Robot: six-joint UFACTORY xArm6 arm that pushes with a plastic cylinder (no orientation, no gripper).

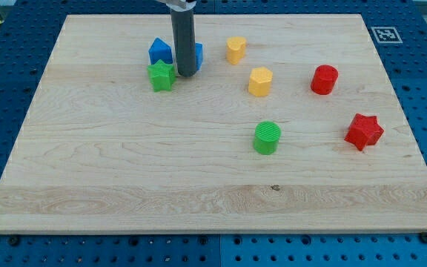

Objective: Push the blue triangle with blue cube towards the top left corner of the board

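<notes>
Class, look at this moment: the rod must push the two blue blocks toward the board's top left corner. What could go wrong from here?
1. The green star sits right beside my tip and just below the blue triangle, so it may get dragged along.
2. The rod hides much of the blue cube; the two blue blocks lie on opposite sides of it, so one push could separate them.

My rod [183,37] runs off the view's top edge, its upper part unseen; it hides most of the blue cube [198,53], leaving a sliver at its right. The blue triangle [159,51] shows enough for its shape to be sure.
</notes>
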